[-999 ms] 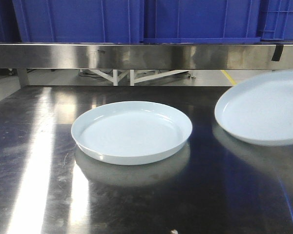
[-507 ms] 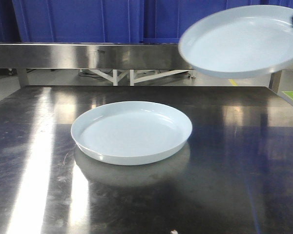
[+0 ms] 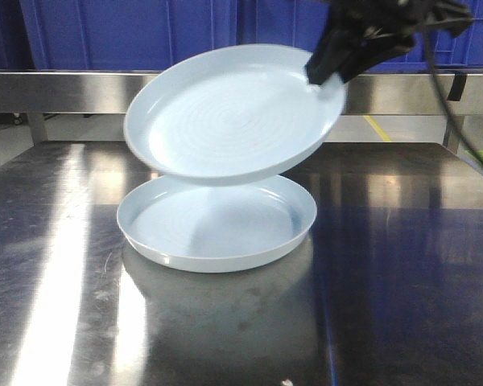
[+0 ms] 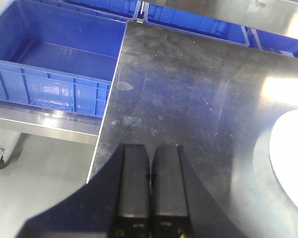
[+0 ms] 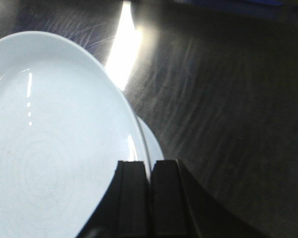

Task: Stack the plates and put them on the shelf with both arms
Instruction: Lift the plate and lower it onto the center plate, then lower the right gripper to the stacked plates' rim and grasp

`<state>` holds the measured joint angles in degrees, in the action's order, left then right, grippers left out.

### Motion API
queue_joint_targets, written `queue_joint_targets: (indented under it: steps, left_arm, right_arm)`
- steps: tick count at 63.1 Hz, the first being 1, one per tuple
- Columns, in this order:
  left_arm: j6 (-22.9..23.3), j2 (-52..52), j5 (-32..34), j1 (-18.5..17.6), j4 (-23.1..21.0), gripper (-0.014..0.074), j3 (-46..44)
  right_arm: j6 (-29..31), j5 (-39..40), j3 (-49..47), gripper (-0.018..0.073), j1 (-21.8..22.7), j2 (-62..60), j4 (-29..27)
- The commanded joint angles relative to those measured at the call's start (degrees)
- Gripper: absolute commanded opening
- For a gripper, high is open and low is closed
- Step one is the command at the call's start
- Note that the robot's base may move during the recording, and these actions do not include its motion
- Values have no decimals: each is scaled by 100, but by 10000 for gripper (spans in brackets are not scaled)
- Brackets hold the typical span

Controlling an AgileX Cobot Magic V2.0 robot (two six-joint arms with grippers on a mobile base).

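Note:
One pale blue-white plate [image 3: 217, 221] lies flat on the steel table. A second plate [image 3: 233, 112] hangs tilted just above it, its near rim low over the lower plate's back edge. My right gripper [image 3: 322, 74] is shut on the upper plate's right rim. In the right wrist view that gripper [image 5: 150, 161] pinches the rim of the held plate [image 5: 49, 148], and a sliver of the lower plate [image 5: 153, 144] shows beneath. My left gripper [image 4: 150, 147] is shut and empty over the table's left part, with a plate's edge [image 4: 293, 163] off to its right.
Blue crates [image 3: 129, 32] stand on the steel shelf [image 3: 64, 90] behind the table. A black cable [image 3: 455, 129] hangs from the right arm. In the left wrist view a blue bin [image 4: 54, 64] sits beyond the table's left edge [image 4: 107, 124], with floor below.
The right gripper has carried its plate from the table's right side up and leftward. It now hangs tilted over the plate on the table.

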<state>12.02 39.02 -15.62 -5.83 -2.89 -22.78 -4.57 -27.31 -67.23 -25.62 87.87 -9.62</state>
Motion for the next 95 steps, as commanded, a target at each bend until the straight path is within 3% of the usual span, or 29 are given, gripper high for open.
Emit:
queue_joint_targets:
  steps: [1,42,47,58,64,95]
  left_arm:
    - [51,-15,448,10,-13,89,-162]
    - [51,-15,448,10,-13,89,-162]
    - [51,-15,448,10,-13,89,-162]
    - [51,-15,448,10,-13,89,-162]
    - [51,-15,448,10,-13,89,-162]
    - [51,-15,448,10,-13,89,-162]
  right_arm:
    - [-11,472,-239,53,-70,-52,-52]
    - [-11,432,-239,55,-104,342,-52]
    - [-6,368,-239,97,-104,342,-52]
    - [-6,299,-239,396,-104,342,-52]
    - [-6,286,-239,498,-104,342,-52]
    - [-6,-19,-233,498,-104,537,-52]
